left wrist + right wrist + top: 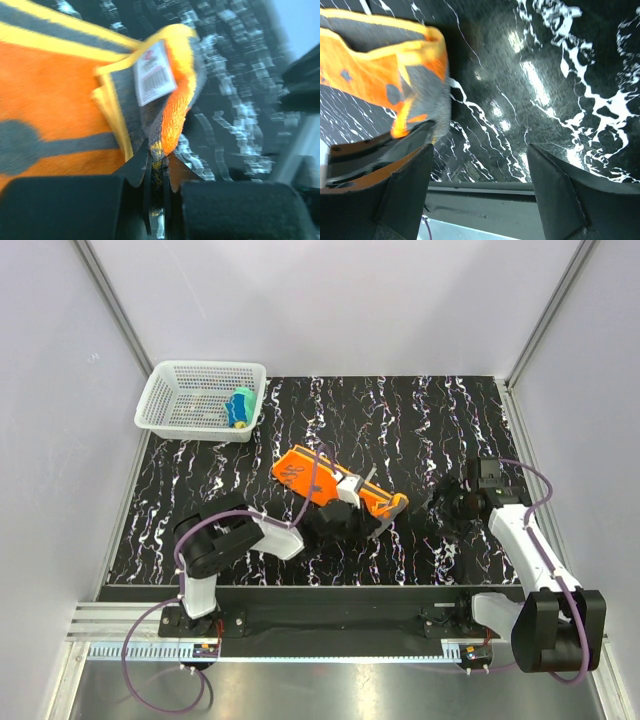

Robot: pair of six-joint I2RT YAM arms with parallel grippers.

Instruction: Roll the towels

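My left gripper [157, 162] clamps the orange towel [55, 85] by its corner mid-table, anchoring it for rolling; my right gripper [479, 165] hovers near, jaws apart, empty.

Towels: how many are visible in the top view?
2. The orange towel lies mid-table, a corner pinched by the left gripper; the yellow and teal towel sits in the white basket, far left. None seems hidden.

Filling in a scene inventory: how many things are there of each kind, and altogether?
Towels: 2, the orange towel and the teal and yellow towel
Baskets: 1, the white basket
Arms: 2, the left arm and the right arm
Total: 5
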